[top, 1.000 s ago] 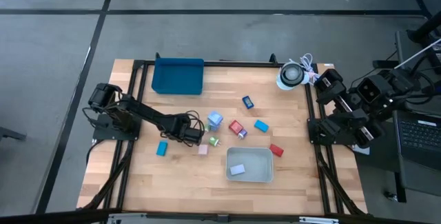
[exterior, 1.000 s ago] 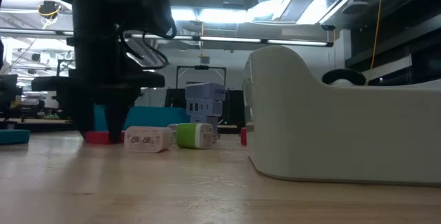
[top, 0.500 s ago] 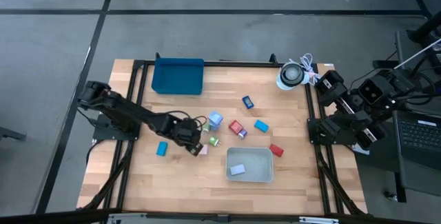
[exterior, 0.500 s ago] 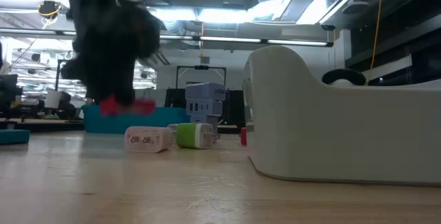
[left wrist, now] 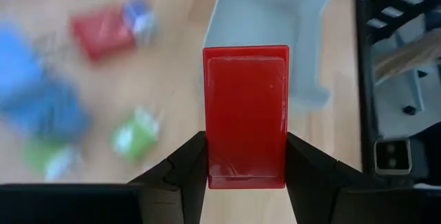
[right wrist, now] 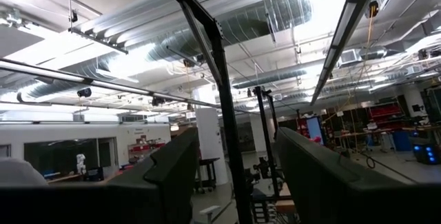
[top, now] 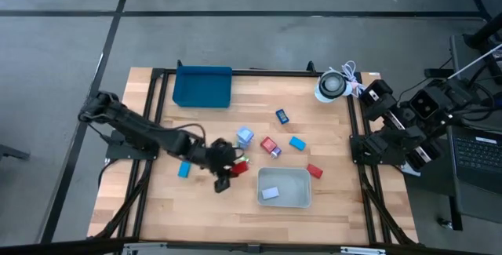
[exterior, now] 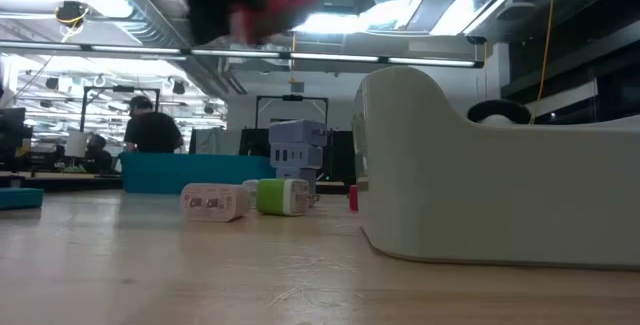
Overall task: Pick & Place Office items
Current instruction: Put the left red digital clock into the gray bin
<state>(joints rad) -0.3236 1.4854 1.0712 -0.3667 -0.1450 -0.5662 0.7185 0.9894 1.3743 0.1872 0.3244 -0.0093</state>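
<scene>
The left gripper [left wrist: 246, 163] clamps a flat, glossy red block [left wrist: 246, 116] above the wooden table [top: 337, 149], left of the smooth grey bin [top: 298, 199]; the right gripper [right wrist: 231, 176], parked right, stands open.

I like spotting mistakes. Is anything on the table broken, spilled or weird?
Nothing looks broken or spilled. The small pieces lie scattered loosely, one already in the grey tray. The left gripper holds a red block up in the air.

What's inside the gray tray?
One small white block lies inside the gray tray. The rest looks bare. The left hand holds a red block nearby.
</scene>
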